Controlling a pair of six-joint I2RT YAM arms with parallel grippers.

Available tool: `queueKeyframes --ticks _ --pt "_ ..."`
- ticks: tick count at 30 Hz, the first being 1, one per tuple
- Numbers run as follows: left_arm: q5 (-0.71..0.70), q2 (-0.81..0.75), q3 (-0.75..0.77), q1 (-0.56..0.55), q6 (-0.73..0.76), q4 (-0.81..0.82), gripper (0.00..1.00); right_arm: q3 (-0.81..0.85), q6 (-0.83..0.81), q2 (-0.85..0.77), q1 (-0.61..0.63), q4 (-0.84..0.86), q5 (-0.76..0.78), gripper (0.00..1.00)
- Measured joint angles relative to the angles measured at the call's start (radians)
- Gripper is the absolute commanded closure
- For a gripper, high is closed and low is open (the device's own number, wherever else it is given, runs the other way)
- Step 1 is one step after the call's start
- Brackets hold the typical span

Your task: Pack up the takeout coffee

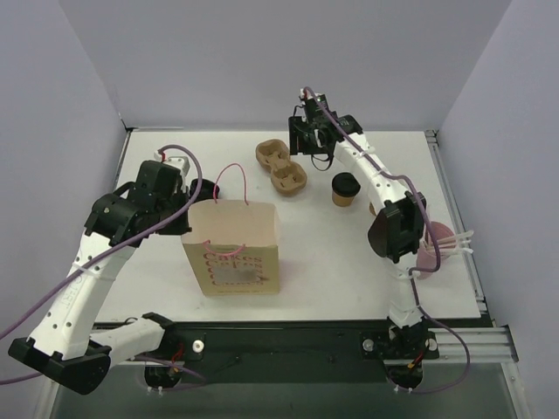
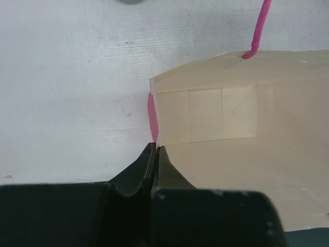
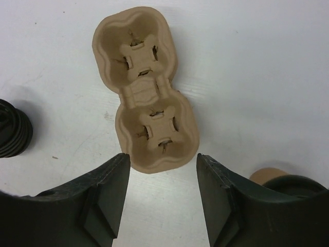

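Early step by my read, nothing packed yet: the coffee cup (image 1: 346,188) stands upright on the table (image 1: 332,262) just right of the carrier (image 3: 144,87), not in a well and not in the bag (image 1: 231,253). The right hand (image 3: 162,158) is released, fingers partly open, hovering over the near end of the carrier with that end between them, touching nothing. The cup shows at the lower right of the wrist view, partly hidden behind one finger. The left hand (image 2: 155,149) is clenched, tips together right on the top rim at the bag's left side, looks like it's pinching the rim to keep the mouth open. Next move probably calls for the right hand to drop and close on the carrier's edge, or shift right to the cup, while the left holds steady. Carrier is moulded pulp, rough tan, two wells with cross-cut flaps, waisted in the middle. Cup is brown paper with a round black lid. Bag is thin cream paper, creased flat bottom, pink cord handles, pink print on front
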Motion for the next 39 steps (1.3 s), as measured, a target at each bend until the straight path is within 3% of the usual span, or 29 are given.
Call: queueKeyframes --ticks 18,27,39 --pt "-0.005 -0.026 -0.048 0.002 -0.015 0.001 1.0 -0.003 -0.039 0.25 0.051 0.272 0.024 0.47" --pt "0.006 -0.04 -0.048 0.002 -0.019 0.001 1.0 -0.033 -0.047 0.255 0.051 0.395 0.034 0.5" --pt "0.018 -0.042 -0.048 0.002 -0.022 0.002 1.0 -0.044 -0.041 0.277 0.051 0.44 0.035 0.51"
